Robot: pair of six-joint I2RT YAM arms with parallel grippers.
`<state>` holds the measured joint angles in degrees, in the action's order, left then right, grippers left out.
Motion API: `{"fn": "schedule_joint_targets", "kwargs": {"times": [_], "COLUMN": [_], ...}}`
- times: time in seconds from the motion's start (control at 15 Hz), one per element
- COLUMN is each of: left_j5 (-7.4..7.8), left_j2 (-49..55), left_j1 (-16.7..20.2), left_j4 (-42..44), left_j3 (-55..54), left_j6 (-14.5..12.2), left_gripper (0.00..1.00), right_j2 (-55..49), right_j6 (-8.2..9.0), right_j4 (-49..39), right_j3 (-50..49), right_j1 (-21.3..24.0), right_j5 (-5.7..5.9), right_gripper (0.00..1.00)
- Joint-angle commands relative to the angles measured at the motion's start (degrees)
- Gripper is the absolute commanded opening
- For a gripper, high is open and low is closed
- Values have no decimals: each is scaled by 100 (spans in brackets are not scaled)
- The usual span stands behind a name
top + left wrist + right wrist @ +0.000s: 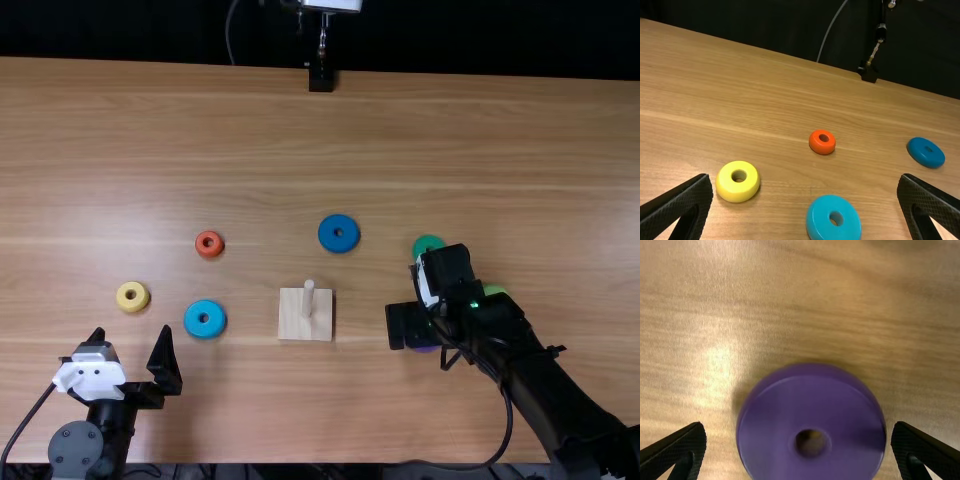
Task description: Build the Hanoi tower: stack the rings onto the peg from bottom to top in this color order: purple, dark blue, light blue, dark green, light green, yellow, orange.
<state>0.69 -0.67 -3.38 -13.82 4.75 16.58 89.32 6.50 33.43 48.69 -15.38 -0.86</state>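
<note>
See peg (308, 293) bare, all seven to go, starting with purple ring (767, 425), right of peg between wide right jaws; note left jaws also wide, left of peg.

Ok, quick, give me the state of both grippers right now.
Left gripper: open, holding nothing.
Right gripper: open over the purple ring, not gripping it.

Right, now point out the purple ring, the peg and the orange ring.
Purple ring (771, 432), right wrist view: its flat top, left of the hole.
Peg (308, 298), top view: its upright shaft.
Orange ring (818, 145), left wrist view: its side wall.
</note>
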Motion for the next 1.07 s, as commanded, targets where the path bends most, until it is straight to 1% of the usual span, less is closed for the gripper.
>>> {"fn": "schedule_joint_targets", "kwargs": {"times": [0.0, 0.4, 0.67, 0.73, 0.8, 0.87, 0.93, 1.0], "left_j5": [68, 68, 68, 68, 68, 68, 68, 68], "left_j2": [67, 67, 67, 67, 67, 67, 67, 67], "left_j1": [12, 12, 12, 12, 12, 12, 12, 12], "left_j4": [-105, -105, -105, -105, -105, -105, -105, -105], "left_j3": [-317, -317, -317, -317, -317, -317, -317, -317], "left_j6": [-23, -23, -23, -23, -23, -23, -23, -23], "left_gripper": [100, 100, 100, 100, 100, 100, 100, 100], "right_j2": [103, 297, 305, 305, 297, 297, 297, 297], "right_j6": [67, 67, 67, 67, 56, 46, 35, 4], "right_j4": [7, 7, 7, 7, 7, 7, 7, -36], "right_j3": [150, 159, 159, 159, 150, 150, 159, 176], "right_j1": [-18, -18, -18, -27, -18, -27, -27, -18], "right_j5": [76, 107, 107, 97, 76, 76, 76, 76], "right_gripper": [100, 100, 100, 74, 44, 28, 17, 14]}}
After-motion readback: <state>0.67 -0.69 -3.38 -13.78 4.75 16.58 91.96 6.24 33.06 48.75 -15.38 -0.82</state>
